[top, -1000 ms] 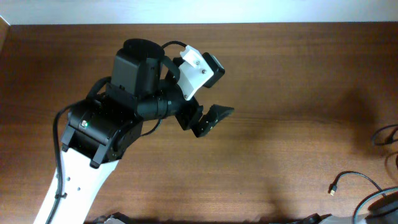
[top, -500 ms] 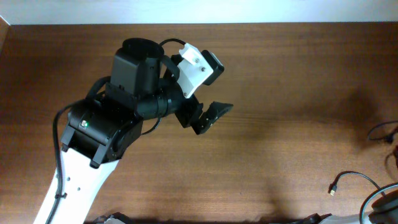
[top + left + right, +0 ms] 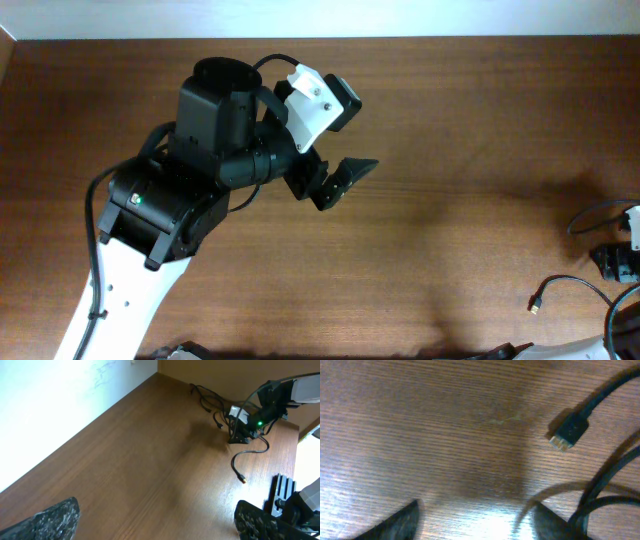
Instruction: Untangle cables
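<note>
The cables lie at the table's far right: a thin black loop [image 3: 590,215] and a cord ending in a small gold plug [image 3: 535,303]. In the left wrist view the tangle [image 3: 215,405] and the gold-tipped cord [image 3: 241,478] lie far off. My left gripper [image 3: 340,185] is open and empty above the table's middle, fingers wide apart [image 3: 155,522]. My right gripper [image 3: 622,255] is at the right edge, among the cables. Its wrist view shows it open [image 3: 475,522], low over the wood. A black plug with a whitish-silver tip [image 3: 567,430] lies ahead and black cords [image 3: 605,490] run by its right finger.
The brown wooden table [image 3: 450,120] runs to a white wall along the back edge [image 3: 400,20]. The left arm's black and white body [image 3: 170,210] covers the left part of the table. The right arm [image 3: 280,492] sits near the front right.
My right gripper has come into the overhead view from the right edge, and the black cable loop has shifted left with it. My left gripper has barely moved.
</note>
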Motion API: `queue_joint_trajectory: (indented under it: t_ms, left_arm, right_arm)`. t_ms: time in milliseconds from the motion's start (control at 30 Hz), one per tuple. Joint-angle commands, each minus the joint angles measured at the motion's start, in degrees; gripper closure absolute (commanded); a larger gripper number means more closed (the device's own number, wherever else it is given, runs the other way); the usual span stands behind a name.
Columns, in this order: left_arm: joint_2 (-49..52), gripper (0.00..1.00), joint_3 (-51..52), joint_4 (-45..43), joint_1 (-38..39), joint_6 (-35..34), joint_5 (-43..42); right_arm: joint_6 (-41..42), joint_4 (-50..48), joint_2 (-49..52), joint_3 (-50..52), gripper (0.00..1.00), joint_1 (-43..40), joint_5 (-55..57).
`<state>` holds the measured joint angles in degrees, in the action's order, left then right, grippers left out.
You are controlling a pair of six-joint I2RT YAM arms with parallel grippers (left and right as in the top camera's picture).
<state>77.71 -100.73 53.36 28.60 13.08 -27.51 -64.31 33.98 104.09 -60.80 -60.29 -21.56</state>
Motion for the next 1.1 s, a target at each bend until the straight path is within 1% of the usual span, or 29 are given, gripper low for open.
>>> queue_joint_trajectory:
  t_ms: [0, 33, 67, 100, 167, 200, 233, 267, 333, 367, 400, 467, 567, 633, 700, 733, 900, 1000, 1033, 1067]
  left_arm:
    - [-0.61, 0.01, -0.26, -0.15, 0.11, 0.28, 0.39]
    - [-0.61, 0.01, -0.26, -0.15, 0.13, 0.26, 0.37]
    - [-0.61, 0.01, -0.26, -0.26, 0.13, 0.26, 0.37]
    - [-0.61, 0.01, -0.26, -0.35, 0.13, 0.26, 0.37]
    - [-0.61, 0.01, -0.26, -0.35, 0.13, 0.26, 0.37]
    - [-0.61, 0.01, -0.26, -0.33, 0.13, 0.24, 0.37]
    - [-0.61, 0.01, -0.26, -0.33, 0.13, 0.24, 0.37]
    - [-0.59, 0.01, -0.26, -0.33, 0.13, 0.26, 0.37]
    - [-0.61, 0.01, -0.26, 0.02, 0.13, 0.26, 0.37]
    - [-0.61, 0.01, -0.26, 0.13, 0.13, 0.26, 0.37]
    - [-0.61, 0.01, -0.26, 0.11, 0.13, 0.26, 0.39]
    - [-0.61, 0.01, -0.26, 0.11, 0.13, 0.26, 0.39]
    - [-0.61, 0.01, -0.26, 0.09, 0.13, 0.28, 0.42]
    - [-0.61, 0.01, -0.26, 0.04, 0.13, 0.28, 1.09]
    - [-0.61, 0.01, -0.26, 0.07, 0.13, 0.28, 2.34]
    - [-0.61, 0.01, -0.26, 0.07, 0.11, 0.28, 2.34]
    - [-0.61, 0.01, -0.26, 0.11, 0.13, 0.26, 2.49]
    - [-0.61, 0.01, -0.26, 0.11, 0.13, 0.15, 2.40]
    - [-0.61, 0.01, -0.26, 0.11, 0.13, -0.87, 2.29]
    - [-0.61, 0.01, -0.26, 0.11, 0.13, -1.95, 2.29]
  right_arm:
    - [0.24, -1.60, 0.07, 0.00, 0.21, -0.20, 2.16]
    - [0.24, -2.62, 0.57, 0.00, 0.38, -0.20, 3.21]
    - [0.24, -3.10, 0.76, 0.00, 0.34, -0.20, 3.32]
    - [0.24, -5.22, 0.74, -0.11, 0.34, -0.09, 4.83]
    - [0.28, -4.15, 0.39, -1.77, 0.32, -0.04, 6.36]
    - [0.28, -3.72, -0.37, -2.38, 0.28, -0.07, 6.64]
    - [0.33, -3.56, -1.05, -2.40, 0.27, -0.07, 7.26]
    - [2.01, -3.34, -1.09, -2.40, 0.29, -0.07, 7.39]
    - [4.09, -4.07, -1.16, -2.45, 0.52, -0.07, 9.44]
    - [5.46, -4.46, -1.16, -2.45, 0.61, -0.11, 10.21]
    - [5.53, -4.50, -1.16, -2.45, 0.63, -0.17, 10.51]
    - [9.35, -6.88, -1.11, -2.45, 0.73, -0.22, 13.60]
    - [9.35, -7.87, -0.59, -2.43, 0.74, -0.79, 13.86]
    - [9.35, -7.80, -0.44, -2.43, 0.84, -0.92, 13.25]
    - [9.35, -8.09, 0.74, -2.43, 0.84, -0.92, 13.25]
    - [9.38, -8.52, 2.10, -2.43, 0.96, -0.92, 13.22]
    - [9.38, -9.35, 2.73, -3.65, 0.96, -0.70, 13.16]
    - [15.67, -9.38, 0.90, -11.69, 0.96, 3.61, 9.11]
    - [17.33, -9.38, 0.85, -15.78, 0.96, 5.42, 9.09]
    - [17.27, -9.35, 0.85, -20.74, 0.96, 7.56, 9.18]
